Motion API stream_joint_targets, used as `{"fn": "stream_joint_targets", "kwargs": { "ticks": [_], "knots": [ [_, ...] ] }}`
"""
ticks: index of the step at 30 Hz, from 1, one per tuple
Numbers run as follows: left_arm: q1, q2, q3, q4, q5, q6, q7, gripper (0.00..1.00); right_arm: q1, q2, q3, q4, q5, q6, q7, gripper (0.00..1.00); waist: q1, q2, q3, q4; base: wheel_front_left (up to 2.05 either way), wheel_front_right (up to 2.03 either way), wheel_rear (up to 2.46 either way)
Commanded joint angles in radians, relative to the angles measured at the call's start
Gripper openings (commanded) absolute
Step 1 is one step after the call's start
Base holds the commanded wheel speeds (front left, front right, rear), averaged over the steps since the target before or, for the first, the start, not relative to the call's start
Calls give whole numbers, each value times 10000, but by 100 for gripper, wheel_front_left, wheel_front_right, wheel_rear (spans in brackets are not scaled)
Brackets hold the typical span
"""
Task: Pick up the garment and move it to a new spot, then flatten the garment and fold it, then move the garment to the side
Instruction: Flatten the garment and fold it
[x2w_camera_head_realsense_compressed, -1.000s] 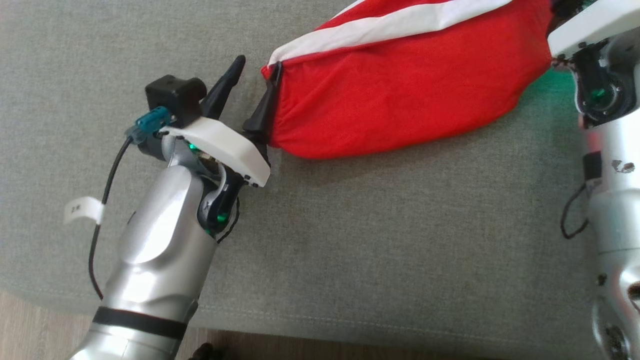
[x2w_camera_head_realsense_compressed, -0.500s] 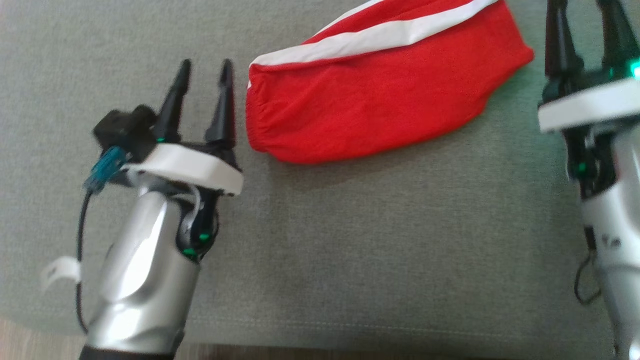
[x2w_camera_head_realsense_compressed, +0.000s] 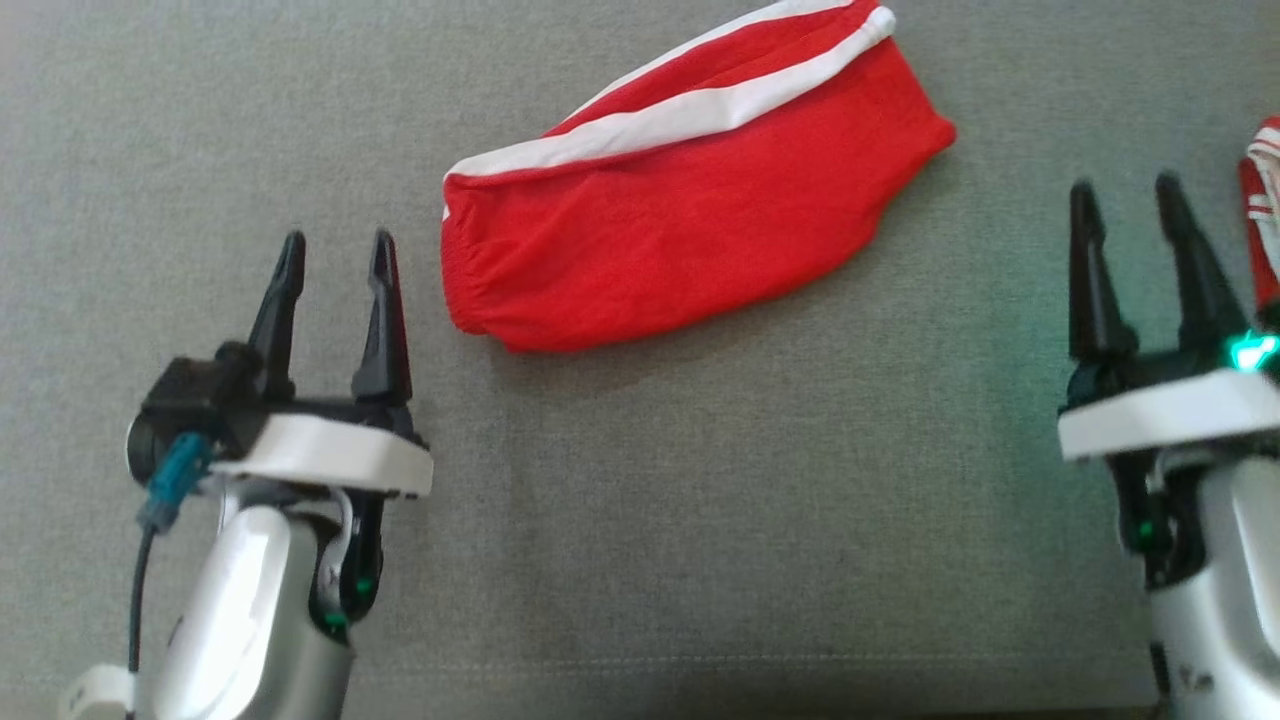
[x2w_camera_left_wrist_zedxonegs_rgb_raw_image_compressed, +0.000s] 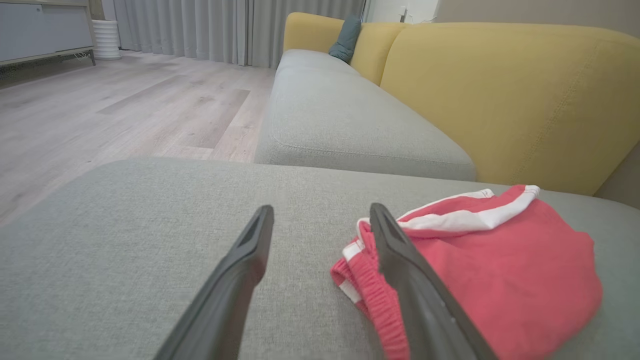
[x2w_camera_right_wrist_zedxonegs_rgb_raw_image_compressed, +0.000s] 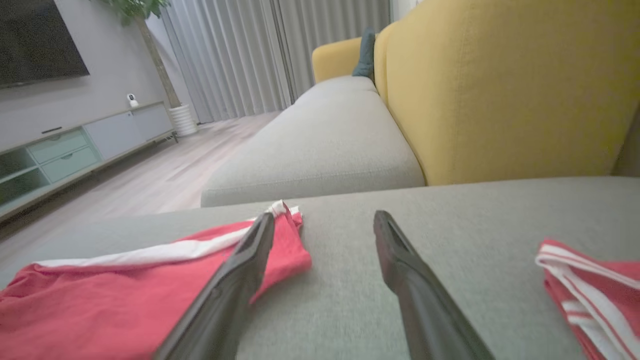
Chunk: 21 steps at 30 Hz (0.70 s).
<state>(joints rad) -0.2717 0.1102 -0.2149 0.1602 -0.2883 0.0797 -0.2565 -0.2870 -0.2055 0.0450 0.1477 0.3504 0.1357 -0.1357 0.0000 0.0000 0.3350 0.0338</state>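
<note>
While the left pincer (x2w_camera_head_realsense_compressed: 337, 240) and right pincer (x2w_camera_head_realsense_compressed: 1123, 185) stood apart and empty, the folded red garment (x2w_camera_head_realsense_compressed: 680, 220) looked best gripped at both ends together, preserving its fold.

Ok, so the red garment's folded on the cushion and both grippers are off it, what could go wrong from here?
One: the red garment lies loose on the grey cushion, with the left gripper and right gripper open and apart from it; pinching only the top layer could pull the fold open. Two: a second red striped garment lies close beside the right gripper and could be snagged or grabbed by mistake.
</note>
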Motion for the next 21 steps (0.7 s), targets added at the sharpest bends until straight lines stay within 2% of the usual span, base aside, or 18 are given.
{"fn": "stream_joint_targets", "kwargs": {
  "ticks": [1,9,21],
  "knots": [
    [-41,264,355,-387,130,70,-52,100,154,20,88,-465,-106,-50,99,100,0,0,-71,-67,0,0,0],
    [379,294,328,-449,303,132,-52,100,805,207,-153,-1125,-334,-50,564,100,0,0,-152,-151,0,0,0],
    [300,242,280,-432,404,63,-53,100,949,211,-292,-1380,-391,-50,881,100,0,0,-145,-72,0,0,0]
  ]
}}
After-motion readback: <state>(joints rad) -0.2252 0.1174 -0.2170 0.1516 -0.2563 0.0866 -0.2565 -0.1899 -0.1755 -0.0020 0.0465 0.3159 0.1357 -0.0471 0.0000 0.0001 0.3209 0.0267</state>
